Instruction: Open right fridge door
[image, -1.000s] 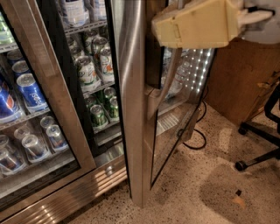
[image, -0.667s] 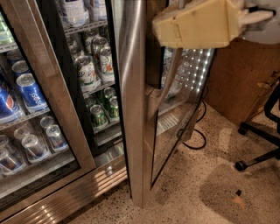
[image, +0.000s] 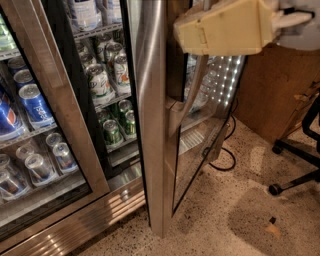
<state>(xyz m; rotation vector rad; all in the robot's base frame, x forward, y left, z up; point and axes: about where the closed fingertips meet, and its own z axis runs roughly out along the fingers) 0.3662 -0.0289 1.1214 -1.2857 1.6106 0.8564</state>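
Nothing has visibly moved — the right fridge door (image: 152, 125) already stands open; our pincer (image: 225, 27) hovers upper right, grip we cannot tell.

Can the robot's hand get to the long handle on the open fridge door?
Probably yes. The gripper sits by the top of the handle, on the same side of the right fridge door, and nothing shows between them.

Nothing visibly changes between the earlier pictures and now. The gripper (image: 225, 27) hangs in the same spot at the top right, just right of the steel edge of the right fridge door (image: 150, 125), which stands at the same open angle.
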